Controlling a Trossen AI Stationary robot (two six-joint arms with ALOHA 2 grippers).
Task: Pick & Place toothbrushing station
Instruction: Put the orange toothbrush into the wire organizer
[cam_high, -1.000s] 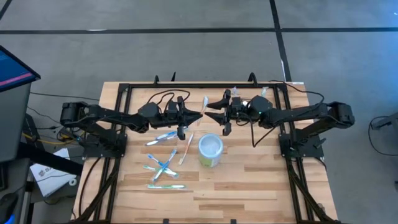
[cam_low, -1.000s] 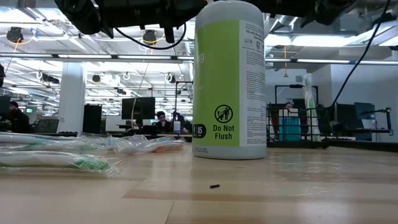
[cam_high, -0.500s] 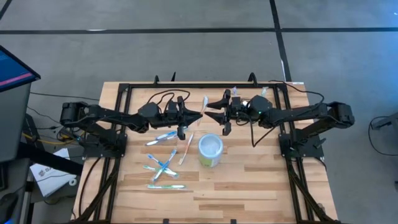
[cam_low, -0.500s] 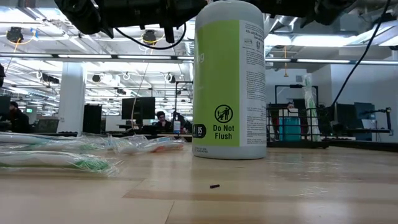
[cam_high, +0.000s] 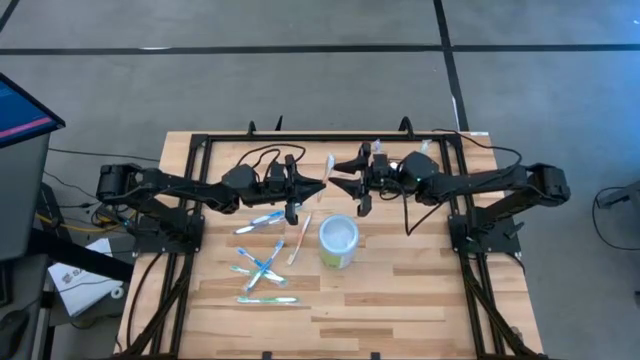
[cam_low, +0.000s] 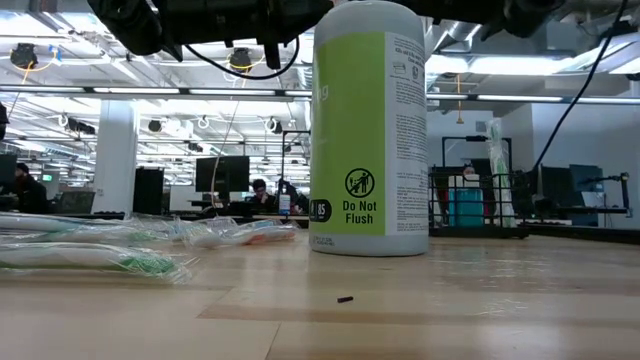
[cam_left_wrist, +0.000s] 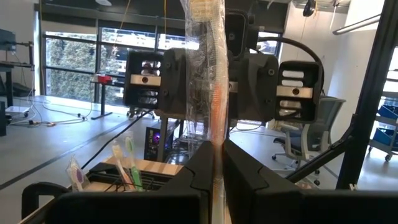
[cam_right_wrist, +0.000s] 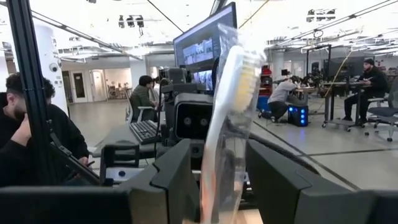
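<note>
Two claws meet tip to tip above the desk (cam_high: 400, 300), the left claw (cam_high: 322, 184) pinched on a wrapped toothbrush (cam_left_wrist: 214, 93), the right claw (cam_high: 336, 186) still open around the same one, no mesh basket visible near either.

Two matte-black arms, the left arm (cam_high: 170, 185) and right arm (cam_high: 490, 182), are built of slim jointed links with rounded housings at base and elbow. Loose black cables loop along each arm behind the fingers. Each ends in two angular black fingers (cam_left_wrist: 202, 165), wedge-shaped and smooth-faced, beneath a boxy wrist block.
</note>
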